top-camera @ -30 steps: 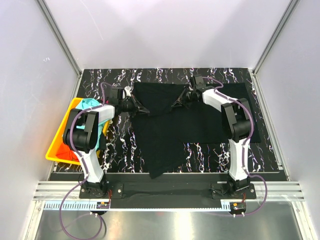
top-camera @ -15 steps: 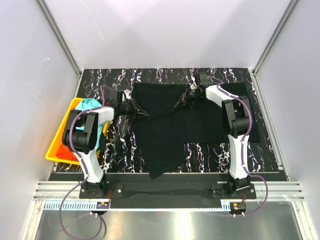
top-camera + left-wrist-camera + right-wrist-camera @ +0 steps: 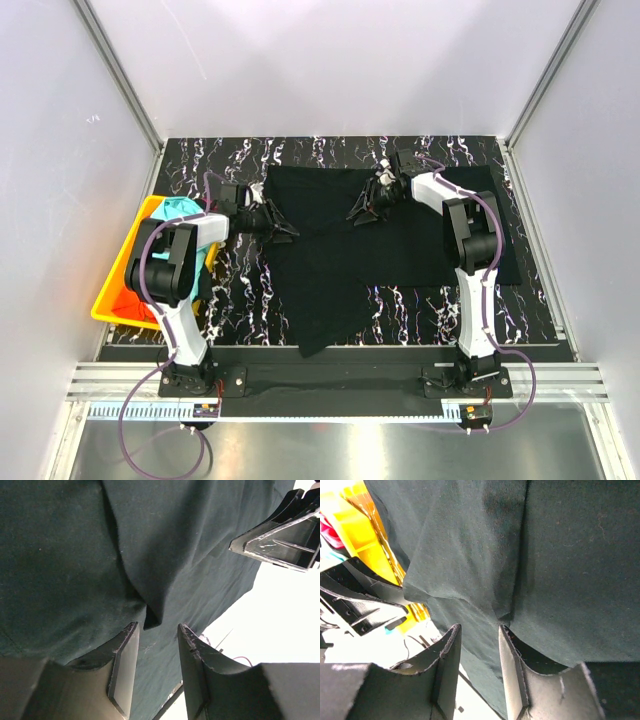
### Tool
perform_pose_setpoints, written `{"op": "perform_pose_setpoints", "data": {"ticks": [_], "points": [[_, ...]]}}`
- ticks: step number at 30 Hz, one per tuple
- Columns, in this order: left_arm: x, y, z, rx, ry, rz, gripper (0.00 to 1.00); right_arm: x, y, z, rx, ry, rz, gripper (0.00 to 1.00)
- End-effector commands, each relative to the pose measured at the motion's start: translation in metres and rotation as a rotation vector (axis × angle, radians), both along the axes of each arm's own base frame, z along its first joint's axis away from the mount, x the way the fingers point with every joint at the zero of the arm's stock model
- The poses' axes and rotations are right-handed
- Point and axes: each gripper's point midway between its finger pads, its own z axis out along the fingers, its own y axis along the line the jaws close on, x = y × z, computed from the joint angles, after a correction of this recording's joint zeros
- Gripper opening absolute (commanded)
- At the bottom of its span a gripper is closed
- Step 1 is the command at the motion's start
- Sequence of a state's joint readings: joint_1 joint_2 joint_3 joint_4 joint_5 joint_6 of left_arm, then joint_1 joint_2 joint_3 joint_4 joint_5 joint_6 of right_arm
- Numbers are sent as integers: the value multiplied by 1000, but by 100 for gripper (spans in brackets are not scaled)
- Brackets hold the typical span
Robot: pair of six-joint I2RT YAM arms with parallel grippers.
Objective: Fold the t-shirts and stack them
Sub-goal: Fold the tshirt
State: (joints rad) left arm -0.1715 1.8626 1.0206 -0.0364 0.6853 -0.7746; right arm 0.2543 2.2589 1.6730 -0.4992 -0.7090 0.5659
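Observation:
A large black t-shirt [image 3: 340,255] lies spread on the marbled table, its top part folded down into a flap. My left gripper [image 3: 286,230] is at the flap's left edge with jaws apart; in the left wrist view [image 3: 157,627] a cloth fold [image 3: 152,620] sits just beyond the fingertips, not between them. My right gripper [image 3: 358,214] is at the flap's right edge, also open [image 3: 479,629], with cloth [image 3: 470,555] lying under it. A turquoise shirt [image 3: 180,207] and an orange-red shirt [image 3: 132,300] lie in the bin.
A yellow plastic bin [image 3: 112,300] stands at the table's left edge, beside the left arm; it also shows in the right wrist view [image 3: 362,542]. White walls and metal rails enclose the table. The shirt's lower point reaches the front edge [image 3: 315,345].
Both grippers have opened at the shirt's folded flap. The raised cloth peaks at their tips have dropped flat.

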Motion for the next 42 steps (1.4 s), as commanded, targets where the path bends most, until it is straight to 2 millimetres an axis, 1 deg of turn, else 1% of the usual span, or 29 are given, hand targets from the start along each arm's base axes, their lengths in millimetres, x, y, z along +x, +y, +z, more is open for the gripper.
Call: {"op": "perform_pose_setpoints", "data": {"ticks": [1, 5, 7, 9, 11, 13, 14, 15, 16, 18, 19, 20, 22, 26, 27, 29, 31, 33, 34, 35, 37, 38, 39, 40, 41, 42], "points": [[6, -5, 7, -5, -39, -31, 42, -2, -3, -6, -5, -17, 34, 43], [12, -8, 15, -13, -70, -46, 45, -4, -5, -16, -29, -12, 39, 44], [14, -9, 14, -16, -70, -51, 47, -5, -6, -18, -37, -15, 44, 45], [17, -12, 17, -25, -75, -60, 47, -6, -7, -22, -43, -10, 50, 46], [18, -15, 16, -32, -71, -67, 46, -6, -4, -26, -50, -11, 57, 46], [21, -15, 17, -39, -74, -69, 43, -5, -2, -28, -54, -11, 61, 46], [20, -17, 15, -42, -63, -71, 42, -4, 0, -29, -52, -11, 65, 45], [20, -17, 15, -47, -62, -71, 39, -5, 2, -30, -51, -9, 70, 43], [20, -18, 15, -52, -57, -72, 28, -4, 2, -29, -52, -10, 69, 41], [19, -19, 16, -61, -53, -75, 15, -3, 2, -26, -54, -14, 68, 36], [19, -20, 17, -64, -55, -78, 5, -4, 1, -26, -56, -13, 68, 24], [19, -19, 18, -65, -55, -75, 1, -3, 2, -20, -51, -23, 69, 15], [18, -19, 22, -70, -60, -76, 0, -5, 3, -14, -37, -20, 70, 0], [16, -20, 28, -92, -40, -66, 0, -3, 3, 14, 17, -22, 51, 0], [16, -19, 29, -98, -37, -63, 0, 0, -4, 18, 26, -4, 20, 0], [15, -19, 32, -102, -39, -60, 0, -3, -11, 22, 52, 47, -2, 0], [14, -17, 34, -103, -41, -56, 0, -3, -15, 32, 106, 83, -3, 0], [11, -15, 32, -109, -21, -50, 0, -4, -15, 33, 108, 87, 26, 0], [10, -14, 31, -113, -13, -47, 0, -5, -16, 38, 106, 98, 36, 0], [9, -14, 30, -117, -3, -44, 0, -6, -16, 32, 104, 121, 45, 0], [7, -13, 28, -119, 14, -37, 0, -8, -16, 36, 100, 127, 73, 0], [7, -13, 28, -121, 19, -32, 0, -9, -17, 31, 99, 141, 80, 0], [5, -13, 27, -120, 29, -35, 1, -9, -17, 32, 93, 141, 90, 6], [4, -13, 25, -118, 40, -35, 7, -11, -18, 30, 86, 148, 93, 15], [3, -12, 23, -106, 39, -46, 11, -12, -18, 27, 83, 154, 100, 20], [3, -11, 23, -94, 36, -49, 14, -14, -18, 26, 84, 148, 115, 24]]}}
